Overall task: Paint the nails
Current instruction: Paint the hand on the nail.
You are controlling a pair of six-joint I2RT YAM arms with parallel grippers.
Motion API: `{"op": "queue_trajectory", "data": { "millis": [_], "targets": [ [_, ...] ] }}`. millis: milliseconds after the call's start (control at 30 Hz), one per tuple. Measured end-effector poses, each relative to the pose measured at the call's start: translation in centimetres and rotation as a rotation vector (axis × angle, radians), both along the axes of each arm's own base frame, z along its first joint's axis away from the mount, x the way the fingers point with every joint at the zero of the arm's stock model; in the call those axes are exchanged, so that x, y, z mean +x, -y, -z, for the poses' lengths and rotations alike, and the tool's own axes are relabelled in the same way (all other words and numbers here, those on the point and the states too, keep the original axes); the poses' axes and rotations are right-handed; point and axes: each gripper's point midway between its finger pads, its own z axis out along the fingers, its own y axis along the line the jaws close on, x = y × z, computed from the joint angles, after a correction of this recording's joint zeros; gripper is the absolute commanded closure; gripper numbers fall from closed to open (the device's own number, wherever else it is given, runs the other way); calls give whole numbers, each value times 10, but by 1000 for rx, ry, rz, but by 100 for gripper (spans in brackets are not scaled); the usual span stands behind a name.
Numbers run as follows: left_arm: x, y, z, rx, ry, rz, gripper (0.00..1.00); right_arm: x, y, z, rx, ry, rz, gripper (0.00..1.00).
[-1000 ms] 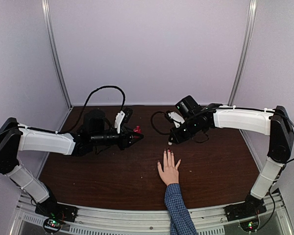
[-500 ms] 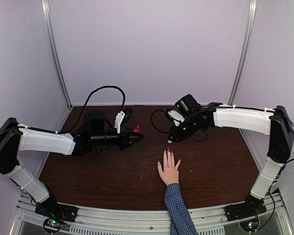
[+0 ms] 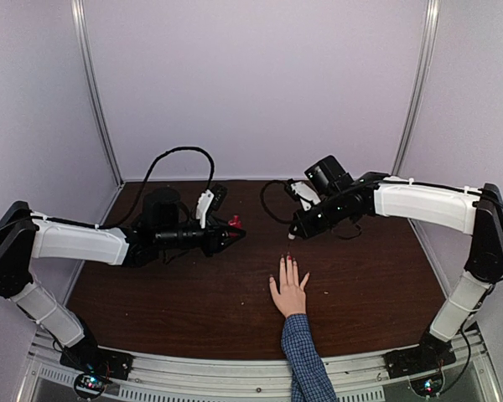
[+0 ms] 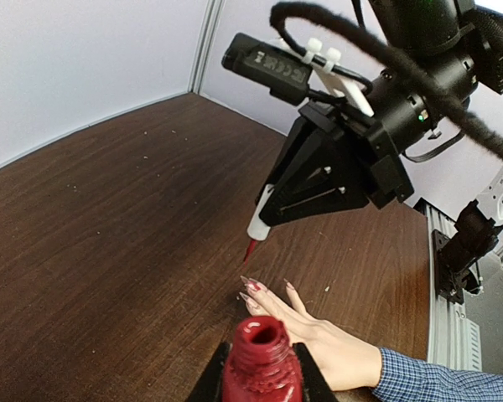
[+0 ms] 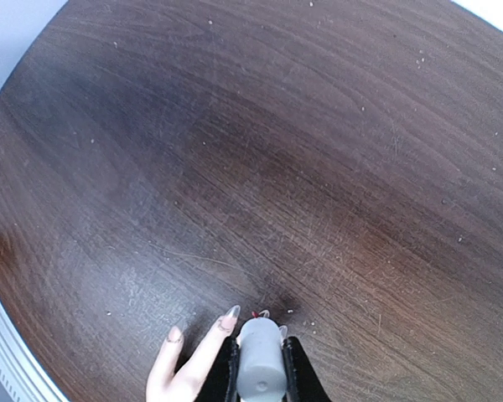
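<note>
A light-skinned hand (image 3: 290, 291) in a blue checked sleeve lies flat, palm down, on the brown table. Its nails (image 3: 287, 259) point away from the arm bases. In the left wrist view one nail (image 4: 259, 288) is dark red and the others look pale. My right gripper (image 3: 295, 234) is shut on the white brush cap (image 5: 260, 362). It holds the cap's red brush (image 4: 250, 249) just above and beyond the fingertips. The cap hides the middle nails in the right wrist view, where two pale nails (image 5: 232, 311) show. My left gripper (image 3: 231, 234) is shut on the open red polish bottle (image 4: 260, 362), left of the hand.
Black cables (image 3: 180, 153) loop over the back of the table behind both grippers. The booth's pale walls and metal posts (image 3: 101, 109) close in the back and sides. A metal rail (image 3: 235, 368) runs along the near edge.
My right gripper has lifted the brush a little up and away from the fingertips, toward the back. The hand and my left gripper have not moved.
</note>
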Motion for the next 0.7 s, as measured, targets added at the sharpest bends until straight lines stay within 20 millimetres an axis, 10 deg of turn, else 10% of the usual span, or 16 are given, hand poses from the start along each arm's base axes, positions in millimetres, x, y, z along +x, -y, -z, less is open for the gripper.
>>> {"op": "queue_trajectory", "data": {
  "millis": [700],
  "targets": [
    [-1,-2,-2,16,21,4,100,-17,6,-7,9,18,-30,100]
  ]
}}
